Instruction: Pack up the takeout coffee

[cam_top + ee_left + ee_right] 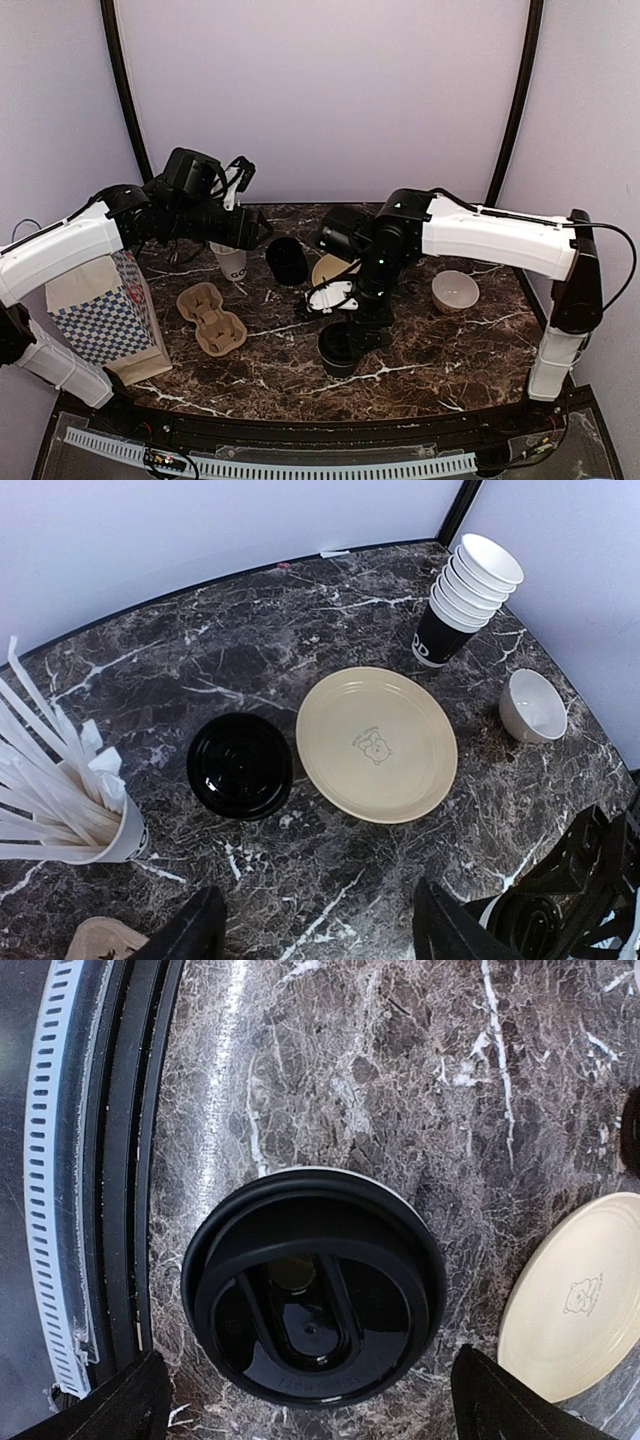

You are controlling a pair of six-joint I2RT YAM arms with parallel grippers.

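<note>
Standing lidded on the marble desk (400,1080), one black cup (312,1285) sits just on the arm-base side of the beige plate (375,742), a thin white rim showing under its round black lid. The right hand (308,1360) hangs released above it, fingers spread wide. Beyond the plate, nested black cups (462,595) show white insides. The left hand (320,920) is released too, near a white cup (120,835) holding straws.

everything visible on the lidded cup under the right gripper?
The lidded cup stands upright on the marble table near its front edge. Round glossy black plastic lid, raised rim, oval recess with a small sip opening; a thin white sliver of cup rim shows beyond it. The right gripper hangs above, open, straddling it without touching.
</note>
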